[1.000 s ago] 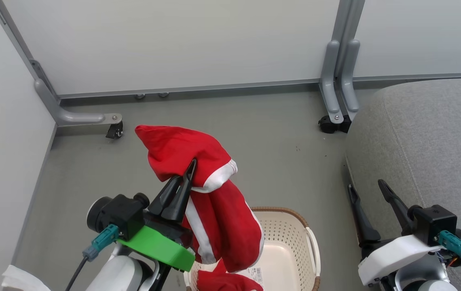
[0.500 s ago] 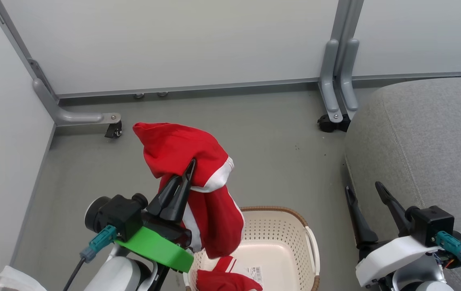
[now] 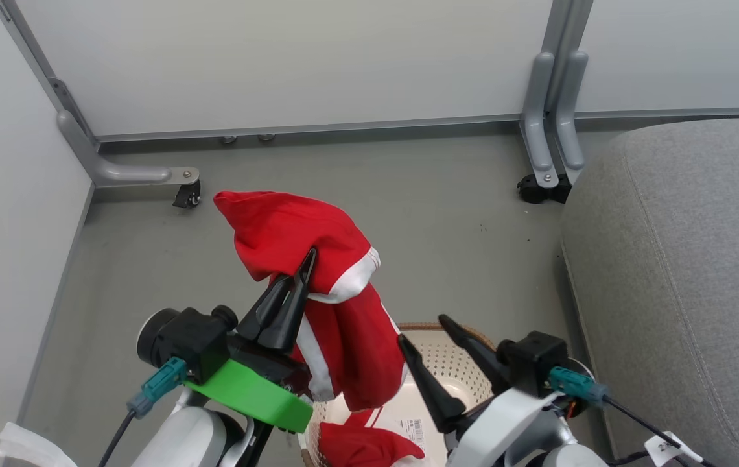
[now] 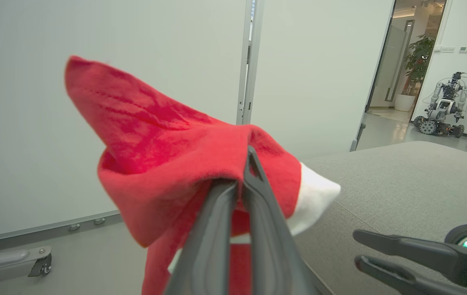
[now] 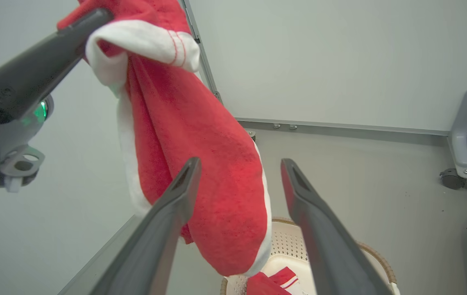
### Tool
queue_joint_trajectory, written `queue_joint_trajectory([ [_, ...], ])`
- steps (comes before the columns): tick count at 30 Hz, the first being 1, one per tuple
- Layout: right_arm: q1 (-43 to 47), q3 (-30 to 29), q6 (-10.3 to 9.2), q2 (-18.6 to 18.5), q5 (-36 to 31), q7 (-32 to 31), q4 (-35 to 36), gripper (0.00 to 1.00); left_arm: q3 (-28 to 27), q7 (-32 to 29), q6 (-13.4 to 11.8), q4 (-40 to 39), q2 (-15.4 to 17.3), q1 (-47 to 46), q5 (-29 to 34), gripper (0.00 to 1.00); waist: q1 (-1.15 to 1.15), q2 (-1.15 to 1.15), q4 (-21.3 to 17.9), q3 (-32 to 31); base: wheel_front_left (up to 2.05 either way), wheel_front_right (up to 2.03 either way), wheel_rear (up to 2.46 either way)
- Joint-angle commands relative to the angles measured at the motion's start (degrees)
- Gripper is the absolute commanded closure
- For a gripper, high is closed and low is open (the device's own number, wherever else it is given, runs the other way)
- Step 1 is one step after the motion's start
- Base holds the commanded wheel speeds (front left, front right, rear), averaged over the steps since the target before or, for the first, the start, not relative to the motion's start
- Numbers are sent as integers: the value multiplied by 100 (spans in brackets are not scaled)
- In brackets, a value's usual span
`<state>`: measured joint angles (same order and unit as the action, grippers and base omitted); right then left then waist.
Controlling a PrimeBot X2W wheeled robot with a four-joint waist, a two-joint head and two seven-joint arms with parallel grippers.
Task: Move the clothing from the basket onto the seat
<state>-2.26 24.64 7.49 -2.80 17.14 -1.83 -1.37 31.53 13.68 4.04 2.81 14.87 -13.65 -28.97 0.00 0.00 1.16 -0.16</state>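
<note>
Off to our right, the grey upholstered seat [image 3: 680, 259] is the biggest thing we see, standing on the grey floor [image 3: 149, 259] beside a white partition's castered foot [image 3: 541, 188]. Below centre sits the cream perforated basket [image 3: 455, 371], partly hidden behind our arms, with a striped red garment [image 3: 360, 447] lying in it by the barcode sticker [image 3: 413, 428]. Above the basket hangs the white-trimmed red garment [image 3: 317, 253], lifted out; whether its lowest fold brushes the rim we cannot tell. Our left gripper [image 3: 308, 259] has its fingers pressed together, pinching that garment near its white cuff. Our right gripper [image 3: 422, 327] stands spread wide just beside the hanging cloth, over the basket, holding nothing.
</note>
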Motion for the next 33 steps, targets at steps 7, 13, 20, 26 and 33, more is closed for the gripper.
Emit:
queue_joint_trajectory([
  [7, -964, 1003, 0, -15, 438, 374, -892, 0, 76, 38, 48, -14, -41, -192, -2, 100, 0, 0, 157, 147, 0, 0, 0],
  [13, -1738, 1501, 0, -15, 671, 613, -1697, 0, 158, 44, 97, 19, -84, -313, 7, 100, 0, 0, 290, 231, 0, 0, 0],
  [20, -2375, 1850, 0, -15, 972, 878, -2483, 0, 261, 64, 155, 36, -155, -395, -25, 100, 0, 0, 416, 277, 0, 0, 0],
  [26, -2724, 2157, 0, -15, 1306, 1028, -2830, 100, 313, 83, 169, 52, -177, -402, -61, 100, 0, 0, 452, 292, 0, 0, 0],
  [33, -2964, 2210, 0, -14, 1451, 1367, -3139, 100, 328, 99, 169, 64, -163, -401, -90, 100, 0, 0, 445, 293, 0, 0, 0],
])
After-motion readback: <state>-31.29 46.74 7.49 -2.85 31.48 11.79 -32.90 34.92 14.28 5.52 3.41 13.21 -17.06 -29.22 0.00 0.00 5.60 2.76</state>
